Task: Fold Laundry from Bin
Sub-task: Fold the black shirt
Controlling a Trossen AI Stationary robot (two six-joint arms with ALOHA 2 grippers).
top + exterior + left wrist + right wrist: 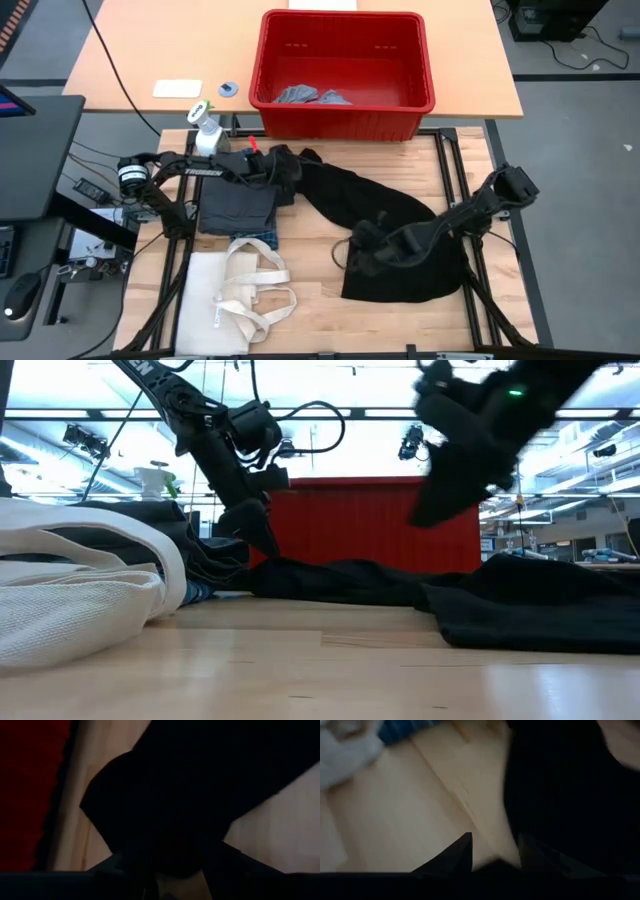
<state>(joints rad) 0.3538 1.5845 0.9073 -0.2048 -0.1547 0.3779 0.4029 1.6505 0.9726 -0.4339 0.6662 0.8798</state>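
- While the left gripper (283,168) sits at about ten o'clock on the bench (320,290), its fingers are part open above the upper corner of the black garment (400,215); a shallow pinch could let the cloth slide free if the arm pulls.
- Just beside it, the folded dark grey piece (236,208) on the blue plaid shirt (262,238) could get dragged askew if the black cloth sweeps over it.
- Nearer me, the canvas tote (235,295) lies at seven o'clock, handles loose, easy to snag.
- At twelve o'clock the red bin (342,70) holds small light grey pieces (310,96), not yet folded.
- Over at four o'clock the right gripper (362,240) hangs above the garment's left edge; I cannot tell whether its fingers hold anything. If empty, the fold would bunch.
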